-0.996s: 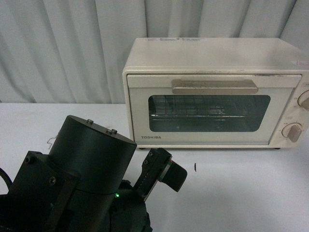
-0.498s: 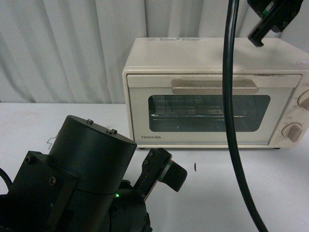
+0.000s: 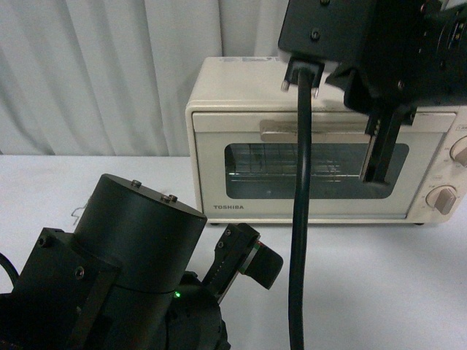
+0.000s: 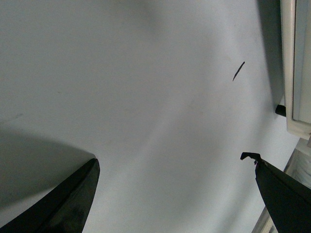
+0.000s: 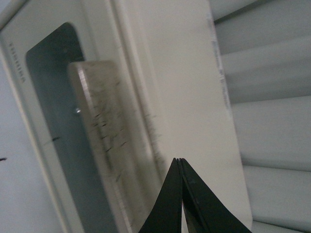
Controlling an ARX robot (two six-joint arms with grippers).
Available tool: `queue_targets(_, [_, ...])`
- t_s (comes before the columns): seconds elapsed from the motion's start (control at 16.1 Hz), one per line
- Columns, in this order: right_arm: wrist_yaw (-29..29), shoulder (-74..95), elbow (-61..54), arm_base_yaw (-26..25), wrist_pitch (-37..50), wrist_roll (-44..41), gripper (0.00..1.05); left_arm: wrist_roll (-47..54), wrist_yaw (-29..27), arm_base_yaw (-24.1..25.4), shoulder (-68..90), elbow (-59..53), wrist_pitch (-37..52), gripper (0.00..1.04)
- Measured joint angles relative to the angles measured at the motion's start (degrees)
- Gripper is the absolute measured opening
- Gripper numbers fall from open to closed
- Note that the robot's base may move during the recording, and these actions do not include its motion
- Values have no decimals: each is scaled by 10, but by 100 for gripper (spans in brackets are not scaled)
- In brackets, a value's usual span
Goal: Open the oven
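Now the right arm has dropped in from the top corner: the right gripper (image 3: 381,157), tips pressed together, hangs in front of the right end of the handle (image 3: 328,131). Oven (image 3: 248,157) unmoved at the back of the table (image 3: 379,292), door shut. Left gripper (image 4: 171,159) spread wide above the tabletop, same as before.

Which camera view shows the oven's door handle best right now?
Right wrist view: the handle is close up with nothing across it, though slightly blurred. In the front view a cable crosses it and the right arm covers one end. The left wrist view shows only an edge of the oven, no handle.
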Motion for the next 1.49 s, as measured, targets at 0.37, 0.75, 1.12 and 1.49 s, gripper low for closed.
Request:
queue_targets(0.37, [-9, -8, -16, 0, -23, -28, 2, 0, 0, 0, 0, 0, 0, 98])
queue_targets(0.75, [-13, 0, -8, -22, -35, -27, 2, 0, 0, 0, 0, 0, 0, 98])
queue_targets(1.12, [-17, 14, -6, -24, -40, -24, 2, 0, 0, 0, 0, 0, 0, 98])
queue_targets(1.49, [-26, 32, 7, -30, -41, -17, 2, 0, 0, 0, 0, 0, 0, 98])
